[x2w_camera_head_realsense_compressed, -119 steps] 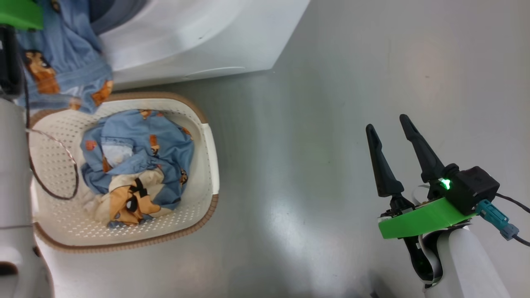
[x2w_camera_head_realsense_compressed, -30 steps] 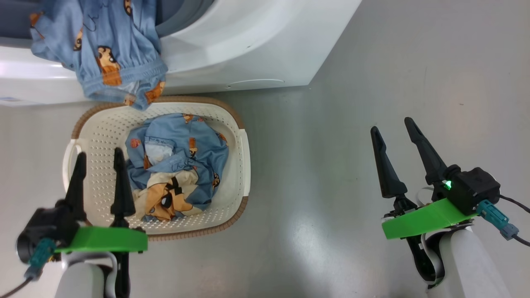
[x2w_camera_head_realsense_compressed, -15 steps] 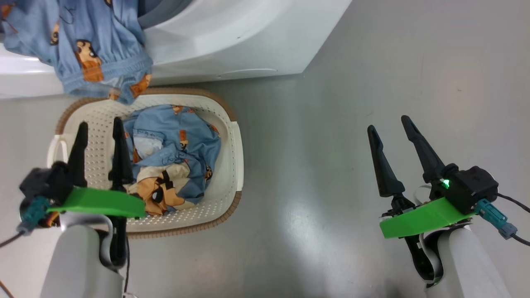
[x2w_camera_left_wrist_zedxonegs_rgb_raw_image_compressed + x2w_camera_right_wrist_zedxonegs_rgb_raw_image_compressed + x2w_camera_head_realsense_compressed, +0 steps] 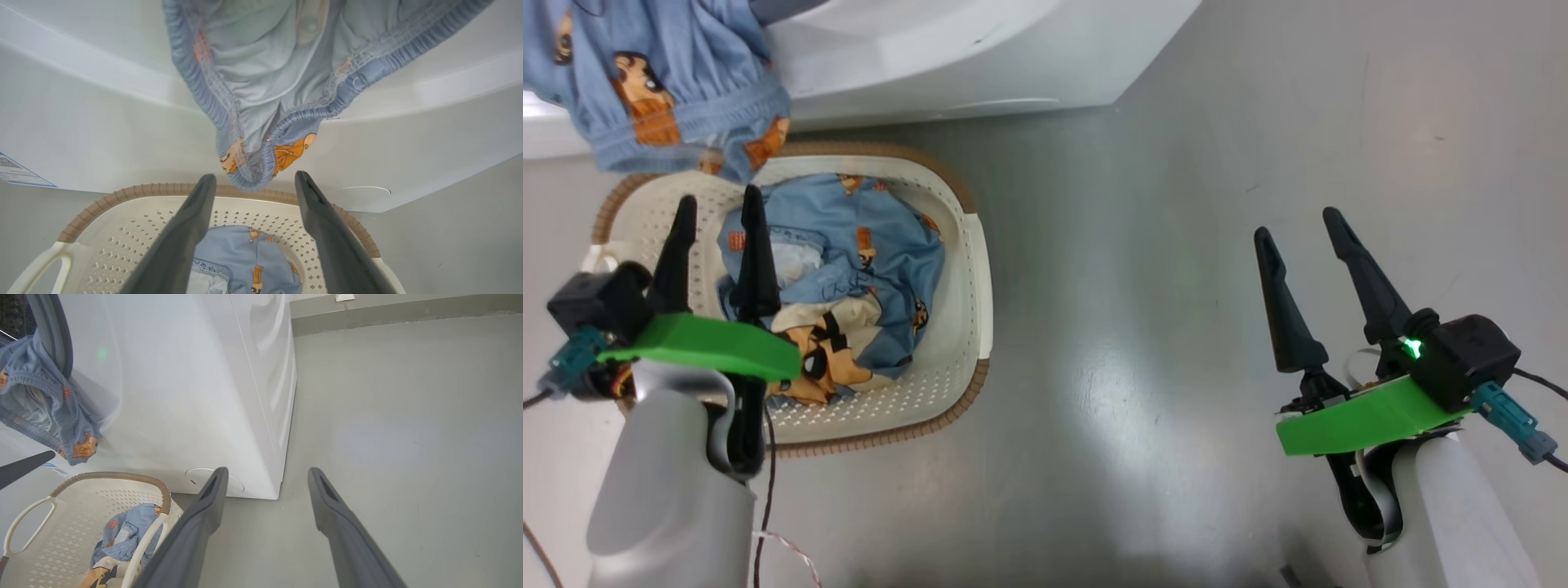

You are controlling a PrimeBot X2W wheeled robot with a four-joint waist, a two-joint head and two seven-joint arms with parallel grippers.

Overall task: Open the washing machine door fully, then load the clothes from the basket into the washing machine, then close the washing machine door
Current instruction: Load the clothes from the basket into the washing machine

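Loading part done: one garment (image 4: 662, 90) hangs out of washing machine (image 4: 980, 49) mouth; other clothes (image 4: 849, 261) in basket (image 4: 982, 269). L gripper (image 4: 719, 198), R gripper (image 4: 1297, 223): jaws wide, empty. Door closure pending.

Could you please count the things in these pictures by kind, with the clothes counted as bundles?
washing machine: 1
basket: 1
bundles of clothes: 2, hanging garment and basket pile
grippers: 2, left gripper and right gripper
total: 6
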